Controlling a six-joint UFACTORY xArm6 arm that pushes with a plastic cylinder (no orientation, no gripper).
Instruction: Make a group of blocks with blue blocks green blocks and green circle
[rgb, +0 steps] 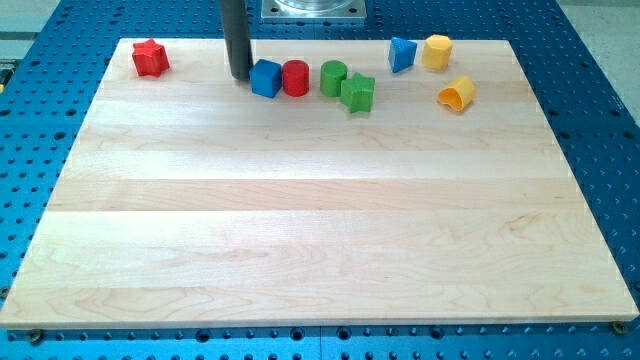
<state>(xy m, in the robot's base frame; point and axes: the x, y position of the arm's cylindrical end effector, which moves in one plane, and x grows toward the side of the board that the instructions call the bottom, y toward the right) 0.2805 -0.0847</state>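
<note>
The arm's tip (240, 76) rests on the far part of the wooden board (320, 250), just left of the blue cube (265, 78) and touching it or nearly so; the rod carries no jaws at all, so there is nothing to open or close, only the rod end to push with. The blue cube sits against a red cylinder (295, 78) on its right, and a little further right stand the green cylinder (333, 77), which is the green circle of the task, and the green star-like block (358, 92), the two touching or almost touching. A second blue block (402, 54), wedge-like in shape, lies further right and further back, just beside a yellow hexagonal block (436, 51), with another yellow block (456, 94) nearer and to the right. A red star (150, 58) sits alone at the far left corner. The step in hand appears to be pushing the blue cube rightward toward the green pair. The red cylinder stands in the way, so a straight push would likely carry it into the group; the next move probably calls for steering the blue cube round it, or clearing the red one aside, and afterwards bringing the far blue wedge leftward to join.
</note>
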